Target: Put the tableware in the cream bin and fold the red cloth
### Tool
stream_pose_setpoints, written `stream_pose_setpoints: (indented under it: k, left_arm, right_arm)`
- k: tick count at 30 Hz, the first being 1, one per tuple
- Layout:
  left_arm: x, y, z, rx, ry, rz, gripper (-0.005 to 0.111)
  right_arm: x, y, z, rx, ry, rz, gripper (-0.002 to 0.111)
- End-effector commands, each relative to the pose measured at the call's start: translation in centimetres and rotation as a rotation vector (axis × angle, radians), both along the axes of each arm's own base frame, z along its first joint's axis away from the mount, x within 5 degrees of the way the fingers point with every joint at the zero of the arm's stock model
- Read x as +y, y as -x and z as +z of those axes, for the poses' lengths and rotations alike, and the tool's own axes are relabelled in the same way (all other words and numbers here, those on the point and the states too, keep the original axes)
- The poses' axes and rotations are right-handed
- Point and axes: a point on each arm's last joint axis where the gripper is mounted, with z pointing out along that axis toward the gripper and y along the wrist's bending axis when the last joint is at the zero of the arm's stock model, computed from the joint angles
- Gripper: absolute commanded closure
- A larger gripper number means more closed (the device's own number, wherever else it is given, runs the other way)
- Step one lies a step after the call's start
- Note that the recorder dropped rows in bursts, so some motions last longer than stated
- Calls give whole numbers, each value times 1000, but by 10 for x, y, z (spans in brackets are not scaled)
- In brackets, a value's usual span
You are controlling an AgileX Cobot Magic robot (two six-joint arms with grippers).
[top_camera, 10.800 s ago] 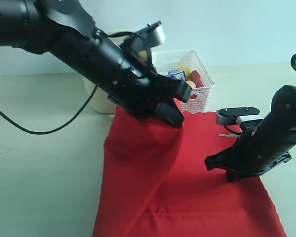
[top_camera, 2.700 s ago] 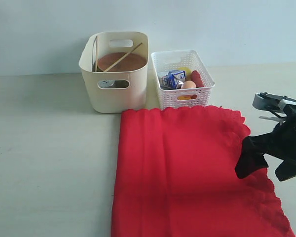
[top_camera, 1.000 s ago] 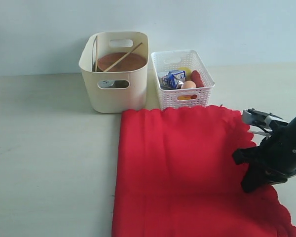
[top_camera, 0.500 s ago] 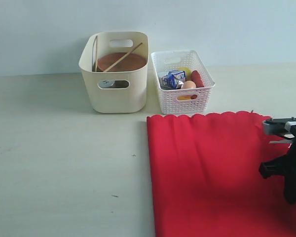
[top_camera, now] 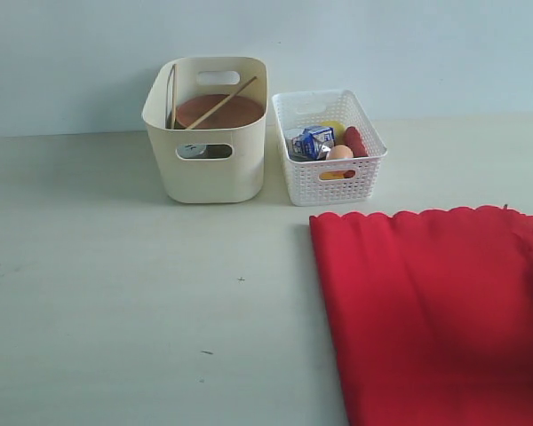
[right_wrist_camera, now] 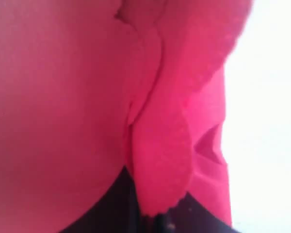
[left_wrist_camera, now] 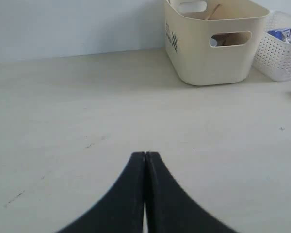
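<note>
The red cloth (top_camera: 435, 311) lies flat, right of the cream bin (top_camera: 209, 177) and nearer the camera, its long axis running toward the viewer. The right gripper (right_wrist_camera: 150, 221) pinches its right side edge. The left gripper (left_wrist_camera: 145, 160), closed and empty, is well apart from the cloth.

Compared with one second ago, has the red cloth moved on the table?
Yes. The red cloth slid right in the exterior view: its left edge lay below the cream bin, and now lies below the white basket.
</note>
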Motion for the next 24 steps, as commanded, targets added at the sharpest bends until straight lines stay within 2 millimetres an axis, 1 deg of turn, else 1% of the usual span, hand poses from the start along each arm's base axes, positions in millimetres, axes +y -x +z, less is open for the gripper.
stream_pose_setpoints:
  k: [1,2,3,4,6,8,11,14,24]
  left_arm:
    - [0,0,0,-10,5,5,107]
    - [0,0,0,-10,5,5,107]
    - [0,0,0,-10,5,5,107]
    - [0,0,0,-10,5,5,107]
    - [0,0,0,-10,5,5,107]
    - [0,0,0,-10,5,5,107]
    - [0,0,0,-10,5,5,107]
    - [0,0,0,-10,5,5,107]
    - [0,0,0,-10,5,5,107]
  right_arm:
    - [-29,2,6,-40,25,-88,108]
    - [-35,1,7,-46,28,-107,108]
    - [-45,0,11,-57,31,-143,108]
    - [-50,0,13,-62,33,-159,108]
    - [-68,-1,17,-75,38,-209,108]
    - [-84,-3,14,-68,35,-255,108]
    - [-99,-6,3,-45,-22,-298,108]
    - [-119,-11,-2,-45,-57,-341,108]
    - [-161,-17,-1,-148,-139,-452,108]
